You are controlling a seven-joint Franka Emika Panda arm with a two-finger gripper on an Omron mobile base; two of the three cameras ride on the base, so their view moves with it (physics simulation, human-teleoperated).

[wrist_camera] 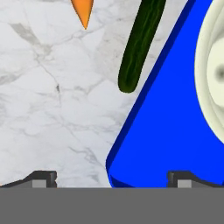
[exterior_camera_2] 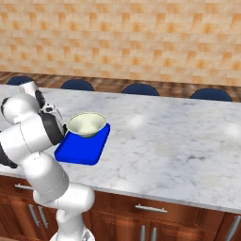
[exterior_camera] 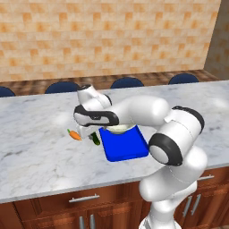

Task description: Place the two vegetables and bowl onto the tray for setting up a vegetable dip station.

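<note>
Two vegetables: we see both lying on the marble counter (exterior_camera: 40, 147), off the tray.
Carrot (exterior_camera: 74, 134): small and orange, it rests on the counter left of the cucumber, with a gap between the two; in the hand view we see its pointed tip at the top edge.
Cucumber (wrist_camera: 141, 43): dark green, it lies on the marble just beside the tray's edge.
Tray (exterior_camera: 127, 145): bright blue, flat on the counter, near the front edge.
Bowl (exterior_camera_2: 86, 124): pale cream with a greenish rim, we see it sitting on the far end of the tray.
Gripper (wrist_camera: 111, 177): we see its fingers spread wide and holding nothing, above the counter beside the tray's corner.
Background: we see dark blue chair backs (exterior_camera_2: 140, 89) behind the counter.
</note>
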